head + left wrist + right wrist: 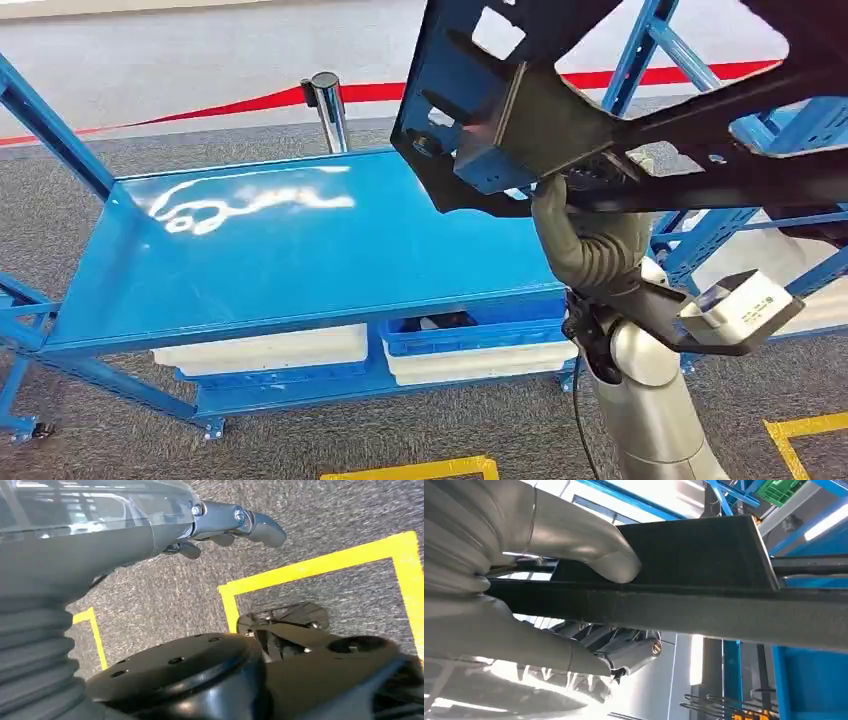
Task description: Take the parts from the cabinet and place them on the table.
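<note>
My right hand (549, 605) holds a large black metal frame part with cut-out openings and welded brackets (560, 110). In the right wrist view my thick grey thumb lies across one face of the part's flat black bar (704, 610) and my fingers (634, 652) curl in against the opposite face, so the bar is clamped between them. In the head view the frame is lifted high in front of me, tilted, with my grey ribbed wrist (590, 245) rising up under it. The frame hangs in the air above the right-hand end of the glossy blue metal desk (250, 250) and touches nothing but my hand. Part of it reaches over toward the blue steel cabinet racking (700, 215) that stands just to the right of the desk.

My left hand (225, 527) hangs down at my side above grey speckled carpet (165, 590). Its dark fingers (262, 527) lie loosely extended, a little apart, with nothing between them. Yellow tape lines (320, 562) mark boxes on the carpet below it.

Under the desk's top, a lower shelf carries white plastic bins (265, 348) and a blue plastic crate (480, 335); something dark lies in the crate, but I cannot tell what it is. Behind the desk stands a chrome barrier post (328, 105), and a red band (200, 110) is strung in the air from its top.
</note>
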### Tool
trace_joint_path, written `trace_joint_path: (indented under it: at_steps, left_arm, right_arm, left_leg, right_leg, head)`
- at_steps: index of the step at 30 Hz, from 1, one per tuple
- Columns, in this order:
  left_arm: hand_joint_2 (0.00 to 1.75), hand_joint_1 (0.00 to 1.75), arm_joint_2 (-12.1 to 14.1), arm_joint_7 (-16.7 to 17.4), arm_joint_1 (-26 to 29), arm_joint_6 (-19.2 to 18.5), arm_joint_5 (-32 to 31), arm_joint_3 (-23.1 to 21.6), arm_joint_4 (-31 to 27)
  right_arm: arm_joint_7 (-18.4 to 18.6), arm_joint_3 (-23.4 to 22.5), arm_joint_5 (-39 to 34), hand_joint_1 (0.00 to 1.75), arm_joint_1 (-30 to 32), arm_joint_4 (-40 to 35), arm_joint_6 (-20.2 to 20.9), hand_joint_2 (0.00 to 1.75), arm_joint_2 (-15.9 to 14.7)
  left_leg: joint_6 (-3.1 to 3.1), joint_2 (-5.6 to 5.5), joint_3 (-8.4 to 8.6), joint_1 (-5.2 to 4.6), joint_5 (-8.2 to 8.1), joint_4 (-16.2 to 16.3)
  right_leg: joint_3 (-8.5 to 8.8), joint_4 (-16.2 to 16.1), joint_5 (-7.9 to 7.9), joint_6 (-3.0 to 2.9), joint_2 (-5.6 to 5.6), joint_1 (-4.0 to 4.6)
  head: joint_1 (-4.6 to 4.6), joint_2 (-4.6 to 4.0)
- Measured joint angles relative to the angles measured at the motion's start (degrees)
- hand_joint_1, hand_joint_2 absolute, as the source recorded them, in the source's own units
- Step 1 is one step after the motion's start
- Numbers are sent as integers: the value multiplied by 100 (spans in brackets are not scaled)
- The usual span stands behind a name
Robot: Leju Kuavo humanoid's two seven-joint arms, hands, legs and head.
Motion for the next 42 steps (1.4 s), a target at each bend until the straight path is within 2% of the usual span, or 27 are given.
trace_joint_path:
  at_steps: [1, 2, 5, 7, 8, 11, 12, 13, 14, 16, 17, 21, 22, 23, 24, 26, 27, 28, 29, 31, 32, 33, 37, 38, 39, 41, 42]
  left_arm:
    - [175, 0, 2, 0, 2, 0, 0, 0, 0]
    - [175, 0, 2, 0, 6, 0, -2, 0, 4]
    - [175, 0, 2, -2, -1, 2, -11, 0, 4]
    - [175, 0, 4, 0, 10, 20, -13, 2, 4]
    - [175, 0, 4, -2, 5, 20, -18, 2, 4]
    - [175, 0, 4, -2, 0, 15, -20, 0, 4]
    - [175, 0, 4, -2, 2, 15, -20, 0, 4]
    - [175, 0, 4, 0, 4, 17, -20, 0, 4]
    - [175, 0, 4, -2, 4, 17, -20, 0, 7]
    - [175, 0, 4, -2, 0, 17, -24, 0, 4]
    - [175, 0, 4, -2, 0, 17, -26, 0, 4]
    - [175, 0, 4, -2, -3, 17, -31, 0, 4]
    - [175, 0, 4, -2, -2, 17, -37, 0, 11]
    - [175, 0, 7, -2, -5, 17, -37, 0, 11]
    - [175, 0, 7, -2, -3, 17, -37, 0, 9]
    - [175, 0, 7, -2, -1, 17, -37, 0, 11]
    - [175, 0, 7, -2, -4, 15, -37, 0, 9]
    - [175, 0, 7, -2, -10, 15, -37, 0, 9]
    - [175, 0, 7, -2, -9, 18, -44, 0, 9]
    - [175, 0, 9, -2, -10, 15, -44, 0, 9]
    - [175, 0, 7, -2, -16, 17, -44, 0, 9]
    - [175, 0, 7, -4, -22, 17, -46, 0, 9]
    - [175, 0, 9, -2, 0, 20, -44, 0, 15]
    - [175, 0, 9, 0, -14, 22, -46, 0, 15]
    - [175, 0, 9, -2, -14, 22, -46, 0, 15]
    - [175, 0, 9, -2, -14, 17, -44, 0, 15]
    - [175, 0, 9, -2, -14, 17, -44, 0, 15]
  right_arm:
    - [-2, 0, -2, 175, -3, 0, 0, 175, 0]
    - [-9, -2, -4, 175, -4, 0, -11, 175, -2]
    - [-7, 0, -7, 175, -1, -2, -13, 175, -2]
    - [-9, -6, -9, 175, -1, -4, -13, 175, -4]
    - [-7, -9, -9, 175, -10, -4, -15, 175, -4]
    - [-13, -7, -9, 175, -3, -4, -28, 175, -4]
    - [-13, -7, -11, 175, 5, -4, -28, 175, -4]
    - [-13, -7, -11, 175, 9, -4, -31, 175, -4]
    - [-11, -7, -11, 175, 8, -4, -31, 175, -7]
    - [-11, -7, -11, 175, -7, -4, -31, 175, -9]
    - [-13, -7, -11, 175, -24, -4, -31, 175, -9]
    - [-13, -9, -13, 175, -24, -9, -33, 175, -9]
    - [-15, -7, -13, 175, -29, -9, -33, 175, -2]
    - [-7, -2, -11, 175, -32, -9, -33, 175, 2]
    - [-13, -4, -13, 175, -33, -9, -33, 175, 2]
    - [-13, -2, -13, 175, -32, -9, -33, 175, 7]
    - [-13, -2, -13, 175, -26, -9, -33, 175, 7]
    - [-11, 0, -13, 175, -17, -9, -33, 175, 7]
    - [-11, 0, -13, 175, -16, -9, -33, 175, 7]
    - [-13, -2, -13, 175, -17, -9, -35, 175, 7]
    - [-15, -2, -13, 175, -17, -11, -35, 175, 9]
    - [-15, -7, -13, 175, -18, -13, -39, 175, 7]
    - [-24, -4, -13, 175, -9, -15, -48, 175, 0]
    - [-35, -9, -13, 175, -8, -15, -50, 175, -4]
    - [-31, -7, -13, 175, -16, -15, -52, 175, -4]
    - [-39, -7, -15, 175, -12, -15, -57, 175, -4]
    - [-42, -7, -15, 175, -7, -15, -57, 175, -4]
  left_leg:
    - [5, 0, 228, 8, 234, -498]
    - [-4, -8, 294, -2, 196, -669]
    - [60, -49, 263, -49, 160, -721]
    - [159, -28, 266, -30, 198, -758]
    - [187, -25, 255, -34, 205, -758]
    - [247, 2, 202, -61, 245, -754]
    - [264, 7, 186, -70, 257, -753]
    - [266, 7, 179, -75, 267, -753]
    - [268, 5, 175, -78, 278, -753]
    - [243, -3, 176, -77, 300, -753]
    - [214, -3, 167, -83, 318, -753]
    - [63, -9, 125, -86, 444, -799]
    - [36, -14, 98, -84, 399, -769]
    - [37, -9, 56, -83, 223, -660]
    - [36, -11, -45, -77, -78, -328]
    - [17, -13, -307, -77, -633, 619]
    - [6, -12, -343, -71, -762, 919]
    - [-2, -10, -255, -54, -749, 920]
    - [-14, -9, -46, -34, -646, 662]
    - [-49, -7, 657, 21, -271, -427]
    - [-87, -12, 889, 57, -282, -855]
    - [-41, -65, 844, -7, -237, -867]
    - [166, -51, 667, -51, -65, -831]
    - [223, -15, 611, -38, 6, -834]
    - [270, -7, 524, -36, 68, -832]
    - [300, 18, 376, -54, 175, -832]
    - [303, 26, 288, -64, 244, -825]
  right_leg:
    - [25, 11, -23, 27, 5, -7]
    - [10, 37, -42, 60, 12, 38]
    - [-34, 20, 5, 136, 8, 49]
    - [-51, 45, -62, 177, 0, 31]
    - [-123, 214, -213, 180, -5, 47]
    - [-666, 1465, -844, 186, -4, 64]
    - [-769, 1728, -903, 183, -4, 64]
    - [-728, 1697, -825, 177, -4, 65]
    - [-555, 1402, -629, 169, -4, 66]
    - [49, 306, -139, 133, -4, 85]
    - [192, 10, -183, 106, -3, 102]
    - [115, 2, -86, 24, 13, 168]
    - [87, -70, -9, -36, -6, 43]
    - [53, -73, 28, -44, -27, 63]
    - [8, -71, 65, -94, -40, 65]
    - [-94, -65, 150, -122, -59, 73]
    - [-155, -58, 195, -117, -61, 73]
    - [-207, -55, 234, -109, -62, 69]
    - [-258, -44, 272, -93, -61, 59]
    - [-348, 18, 317, -32, -57, 20]
    - [-391, 64, 333, -3, -56, 24]
    - [-435, 112, 355, 38, -53, 69]
    - [-464, 30, 558, 199, -40, 51]
    - [-527, 99, 363, 206, -48, 34]
    - [-612, 356, 28, 205, -47, 48]
    - [-810, 1179, -566, 208, -47, 61]
    - [-863, 1579, -730, 206, -46, 67]
  head:
    - [-9, 0]
    - [-26, 0]
    - [2, 0]
    - [6, 0]
    - [28, 0]
    - [161, 0]
    - [179, 0]
    - [199, 0]
    - [225, 0]
    - [280, 0]
    - [313, 0]
    - [286, 0]
    - [264, 0]
    - [231, 0]
    - [151, 0]
    - [81, 0]
    - [65, 0]
    - [52, 0]
    - [44, 0]
    - [35, 0]
    - [9, 0]
    - [-9, 0]
    - [44, 0]
    - [37, 0]
    - [94, 0]
    - [161, 0]
    - [192, 0]
